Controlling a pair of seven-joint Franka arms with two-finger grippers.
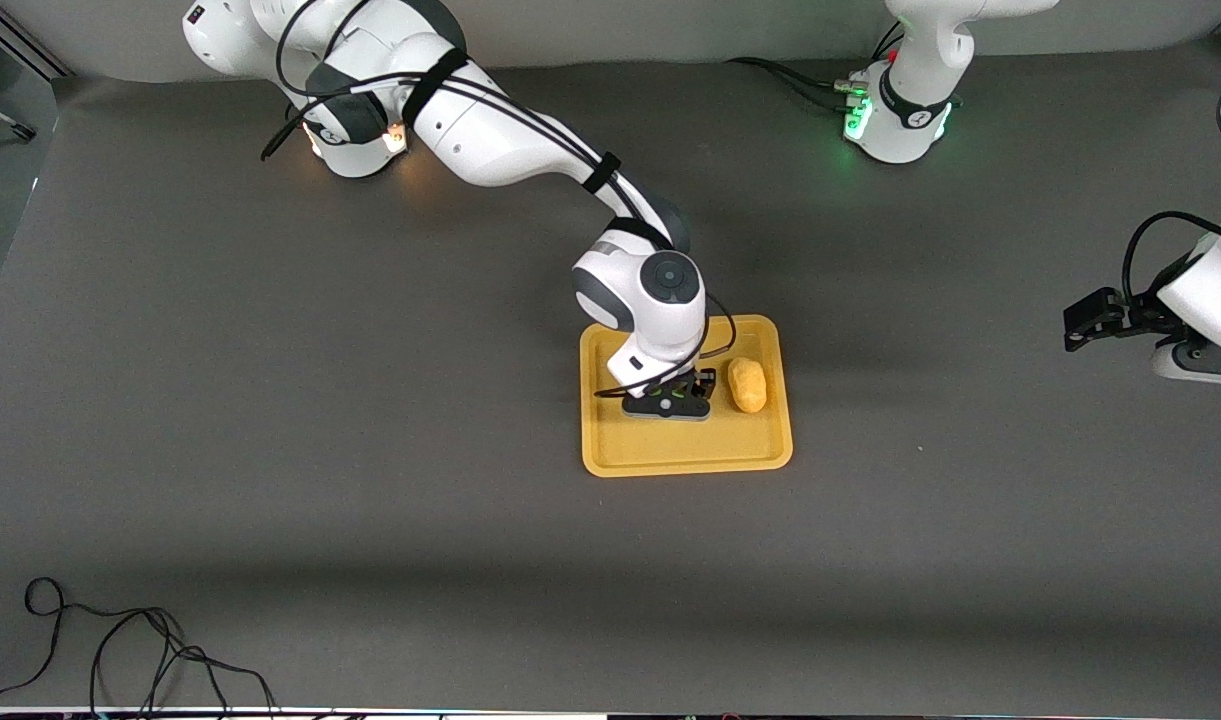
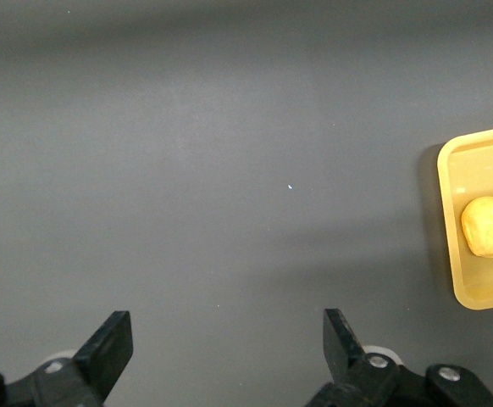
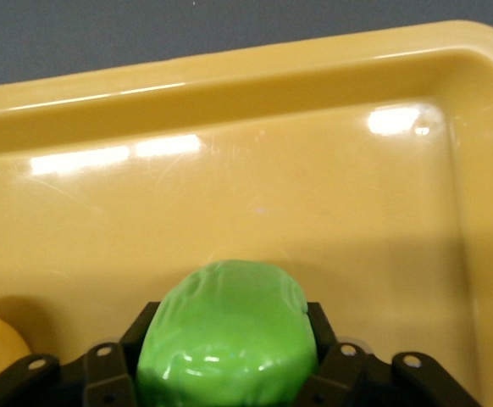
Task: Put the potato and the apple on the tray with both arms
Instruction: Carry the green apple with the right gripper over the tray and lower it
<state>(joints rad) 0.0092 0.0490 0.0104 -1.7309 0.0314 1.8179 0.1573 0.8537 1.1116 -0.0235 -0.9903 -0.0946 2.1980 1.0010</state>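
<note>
The right gripper (image 1: pixel 670 403), fingers opening around the apple (image 3: pixel 227 335), hangs low over the tray (image 1: pixel 685 450) beside the potato (image 1: pixel 747 385), while the left gripper (image 2: pixel 229 352) waits wide apart.

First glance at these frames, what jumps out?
The right gripper is down over the tray in the middle of the table, opening around the apple, whose bright green fills the right wrist view. The potato already lies on the tray beside it, toward the left arm's end. The left gripper waits open over bare table at that end.
</note>
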